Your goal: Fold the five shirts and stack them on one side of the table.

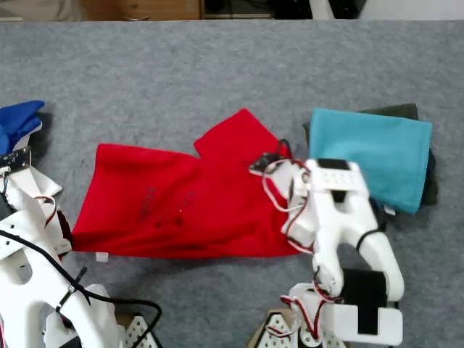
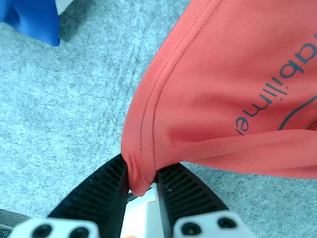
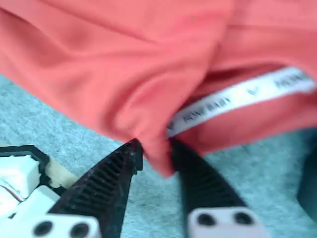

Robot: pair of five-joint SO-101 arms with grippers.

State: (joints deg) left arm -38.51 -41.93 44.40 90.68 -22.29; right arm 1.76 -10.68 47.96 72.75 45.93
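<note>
Jaws L+R low, pinching red shirt [image 2: 223, 99]

Red shirt [image 1: 174, 206] spread mid-table, folded teal shirt [image 1: 373, 156] atop folded dark shirt [image 1: 402, 111] at right, blue shirt [image 1: 18, 122] at left edge

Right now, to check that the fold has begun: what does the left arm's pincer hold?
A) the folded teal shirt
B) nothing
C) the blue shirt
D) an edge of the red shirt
D: in the left wrist view the left pincer is shut on a pinched bit of the red shirt at its stitched edge.
</note>
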